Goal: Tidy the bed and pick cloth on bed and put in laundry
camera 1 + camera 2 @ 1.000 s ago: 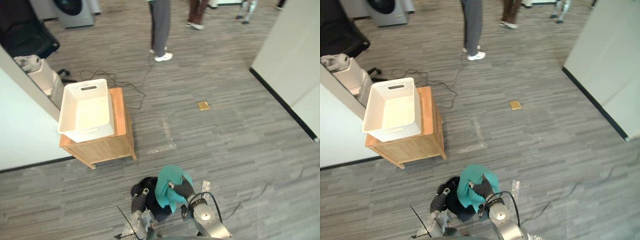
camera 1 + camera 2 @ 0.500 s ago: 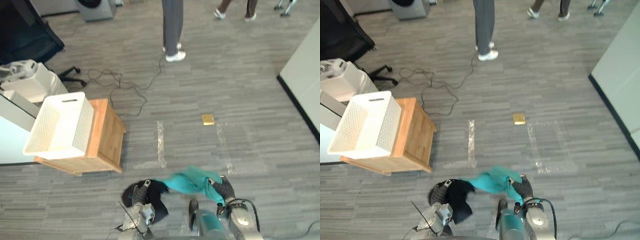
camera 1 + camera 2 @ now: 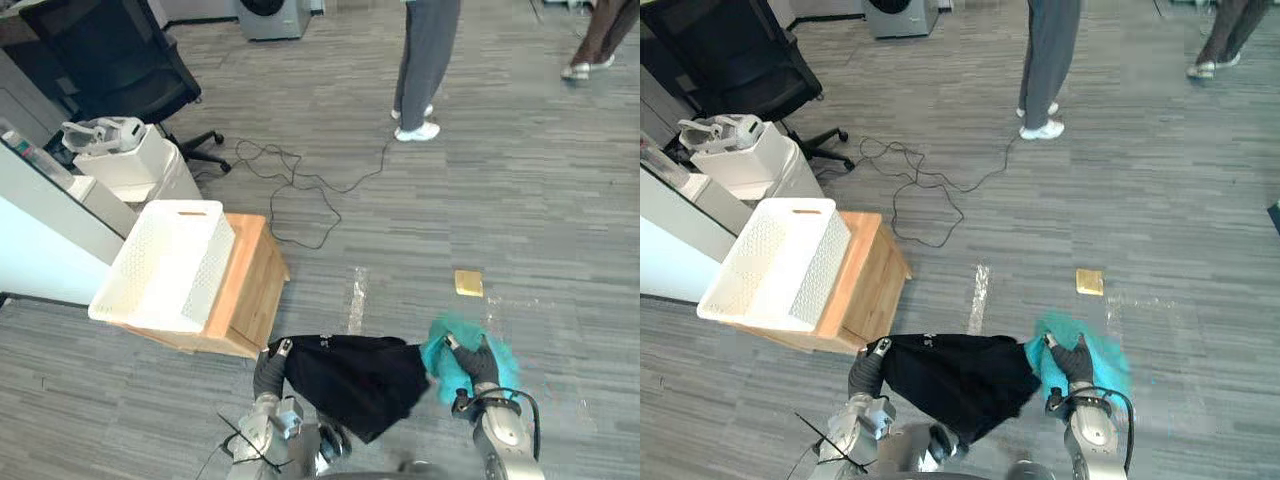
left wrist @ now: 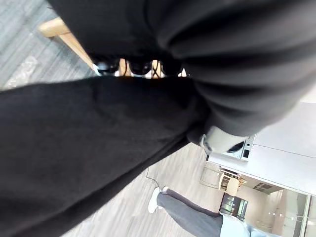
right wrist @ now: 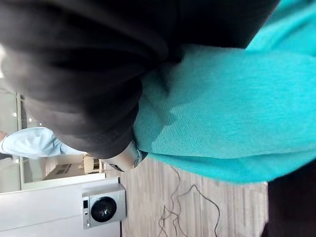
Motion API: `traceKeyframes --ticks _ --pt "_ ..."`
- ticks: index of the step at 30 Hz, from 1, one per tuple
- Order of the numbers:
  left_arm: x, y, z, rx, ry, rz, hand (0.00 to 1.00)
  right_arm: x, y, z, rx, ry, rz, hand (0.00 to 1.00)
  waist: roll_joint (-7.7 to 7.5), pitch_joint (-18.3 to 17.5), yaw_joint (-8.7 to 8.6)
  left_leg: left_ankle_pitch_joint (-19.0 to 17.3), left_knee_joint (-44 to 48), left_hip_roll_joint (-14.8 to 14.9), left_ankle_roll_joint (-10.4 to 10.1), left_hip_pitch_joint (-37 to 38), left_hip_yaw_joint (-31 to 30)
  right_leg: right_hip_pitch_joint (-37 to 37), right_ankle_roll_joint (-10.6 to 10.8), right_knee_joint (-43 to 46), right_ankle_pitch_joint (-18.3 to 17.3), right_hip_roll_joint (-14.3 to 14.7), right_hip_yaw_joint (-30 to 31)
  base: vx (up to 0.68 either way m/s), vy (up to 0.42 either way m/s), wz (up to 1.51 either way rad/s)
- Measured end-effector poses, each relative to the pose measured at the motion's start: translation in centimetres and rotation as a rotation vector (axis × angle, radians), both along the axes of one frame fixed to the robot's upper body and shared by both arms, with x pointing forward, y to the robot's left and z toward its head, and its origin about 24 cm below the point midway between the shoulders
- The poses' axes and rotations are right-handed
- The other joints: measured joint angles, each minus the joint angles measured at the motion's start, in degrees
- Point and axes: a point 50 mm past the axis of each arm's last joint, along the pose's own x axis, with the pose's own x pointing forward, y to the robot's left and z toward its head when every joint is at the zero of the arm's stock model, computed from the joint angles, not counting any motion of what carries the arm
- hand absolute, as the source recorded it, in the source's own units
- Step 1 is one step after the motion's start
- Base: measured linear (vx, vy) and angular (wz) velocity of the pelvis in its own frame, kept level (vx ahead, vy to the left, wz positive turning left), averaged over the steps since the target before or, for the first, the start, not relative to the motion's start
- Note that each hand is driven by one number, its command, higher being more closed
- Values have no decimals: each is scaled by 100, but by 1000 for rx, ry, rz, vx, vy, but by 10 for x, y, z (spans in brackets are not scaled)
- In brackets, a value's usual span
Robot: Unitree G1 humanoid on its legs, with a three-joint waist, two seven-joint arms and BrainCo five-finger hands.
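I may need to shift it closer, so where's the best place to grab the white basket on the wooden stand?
I'd take the white basket by the cut-out handle slot in its far short wall, reaching from that far side and hooking fingers through. The slot sits just under the rim, and the basket stands upright on the wooden stand.

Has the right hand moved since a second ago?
Yes. The right hand, shut on the teal cloth, has swung rightward: earlier far from and left of the yellow floor plate, now close on its near side.
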Motion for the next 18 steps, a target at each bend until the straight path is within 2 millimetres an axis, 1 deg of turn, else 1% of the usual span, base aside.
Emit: traceKeyframes --ticks 1,3,5,6,7,8,9,10,11,12,13,14,15,16,17,18 --pt "1 5 0 35 -1 -14 100 -1 5 -2 23 4 -13 100 -86 -15 -121 -53 -6 -65 69 204 -274 -308 4 1029 5 -76 168 593 48 123" --pt "3 12 1 83 -6 -27 100 1 7 -2 32 -3 -26 100 -57 -7 -207 -55 -161 -52 71 506 -635 -660 -98 1638 -51 -80 124 437 -37 112" --pt "5 18 3 109 -14 -21 100 3 7 0 30 -15 -30 100 -49 -4 -202 -53 -302 -38 65 784 -947 -912 -218 1415 -131 -82 9 365 -97 92" --pt "5 22 3 116 -16 -10 100 4 7 1 29 -24 -33 100 -40 -4 -212 -71 -343 -17 27 924 -1112 -1011 -310 928 -201 -67 -32 333 -171 85" --pt "5 24 4 121 -20 -4 100 4 7 2 29 -29 -34 100 -33 4 -217 -101 -350 7 -81 995 -1244 -1111 -400 387 -253 -26 -33 330 -201 88" --pt "6 25 5 123 -26 -4 100 6 7 3 29 -35 -33 100 -8 5 -217 -182 -350 87 -220 1070 -1350 -1170 -434 -221 -259 99 6 316 -260 76" --pt "8 25 7 124 -35 -6 100 6 8 3 33 -39 -34 100 62 20 -215 -289 -348 230 -398 1118 -1475 -1253 -479 -1244 -203 338 204 295 -309 79" --pt "11 24 9 124 -47 -8 100 9 9 4 44 -49 -35 100 86 27 -228 -421 -321 381 -620 1143 -1537 -1309 -564 -2286 99 537 539 285 -320 71" --pt "13 24 10 126 -52 -10 100 8 10 4 52 -47 -39 100 65 27 -233 -482 -301 443 -717 1166 -1573 -1302 -580 -2691 297 584 722 297 -372 66" --pt "13 26 10 130 -53 -9 100 7 13 2 60 -41 -37 100 -32 18 -222 -656 -243 553 -974 1309 -1579 -1285 -714 -3175 650 619 998 335 -438 44" --pt "10 28 9 133 -45 4 100 5 17 2 69 -38 -28 100 -170 -39 -208 -842 -140 608 -1170 1427 -1565 -1267 -797 -3222 759 598 1110 487 -715 28" --pt "5 28 6 119 -26 36 100 4 22 6 71 -53 -5 100 -168 -89 -178 -1245 118 918 -1415 1687 -1522 -1261 -499 -2675 1091 694 1015 423 -640 6" --pt "0 25 4 100 -9 54 100 6 26 10 68 -70 21 100 26 -147 -157 -1351 363 1245 -1516 1724 -1506 -1235 -601 -2412 837 950 807 366 -527 3" --pt "0 23 4 84 -10 63 100 8 27 15 66 -90 28 100 180 -193 -173 -1351 721 1441 -1511 1595 -1478 -1188 -699 -2342 723 1061 705 346 -476 34" --pt "3 10 9 39 -38 57 100 12 26 29 48 -153 47 100 239 -108 -199 -1040 2241 1866 -1085 862 -1528 -1004 -850 -2298 503 1162 453 276 -379 36" --pt "3 10 10 40 -40 55 100 12 26 30 47 -155 47 100 235 -100 -199 -1021 2298 1881 -1078 823 -1532 -987 -856 -2300 499 1163 446 302 -459 65"
